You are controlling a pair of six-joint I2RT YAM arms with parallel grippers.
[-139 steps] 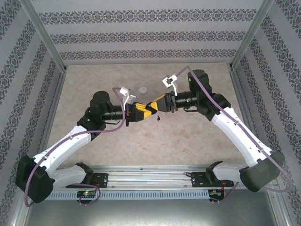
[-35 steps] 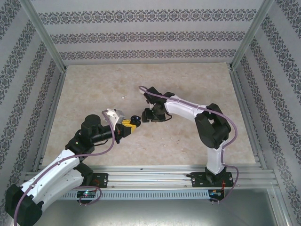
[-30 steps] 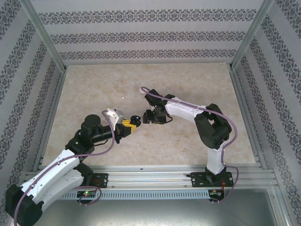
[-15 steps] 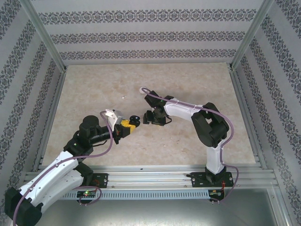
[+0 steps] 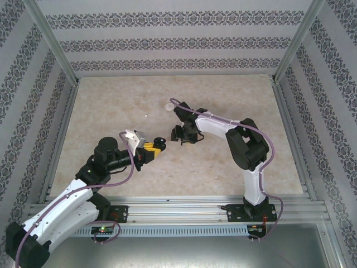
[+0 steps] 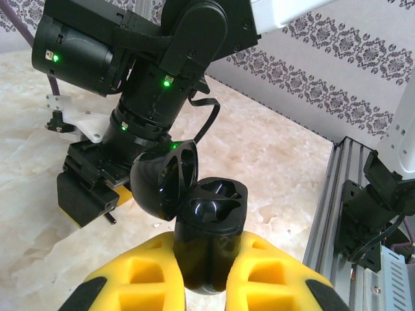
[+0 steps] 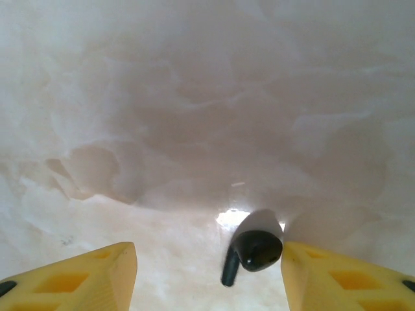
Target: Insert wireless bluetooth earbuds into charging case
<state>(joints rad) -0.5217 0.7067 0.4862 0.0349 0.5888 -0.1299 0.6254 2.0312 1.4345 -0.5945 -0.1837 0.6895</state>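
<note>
Two arms work over one marble-patterned table [image 5: 234, 178].

Left gripper [image 6: 202, 285]: clamped tight on the one black charging case [image 6: 211, 236], held above the table. Its lid [image 6: 162, 184] is flipped open. Two sockets counted, one filled by a black earbud, the other empty.

Right gripper [image 7: 209, 259]: jaws about half spread, nothing between them. It points down at the table just beside the case and straddles one black earbud [image 7: 254, 249]. The earbud lies flat on the surface, nearer the finger at the right of the wrist view.

Step in hand, by my judgement: pick-up of the second earbud, with one seated so far. The next move calls for lowering and centring so both pads meet the bud, then a gentle close. After that, lift it across to the open case and enter it stem-down into a socket.

Also on the table: one white round puck [image 5: 168, 105] toward the far side, and one tiny white speck [image 5: 146, 115], too small to tell what it is.
</note>
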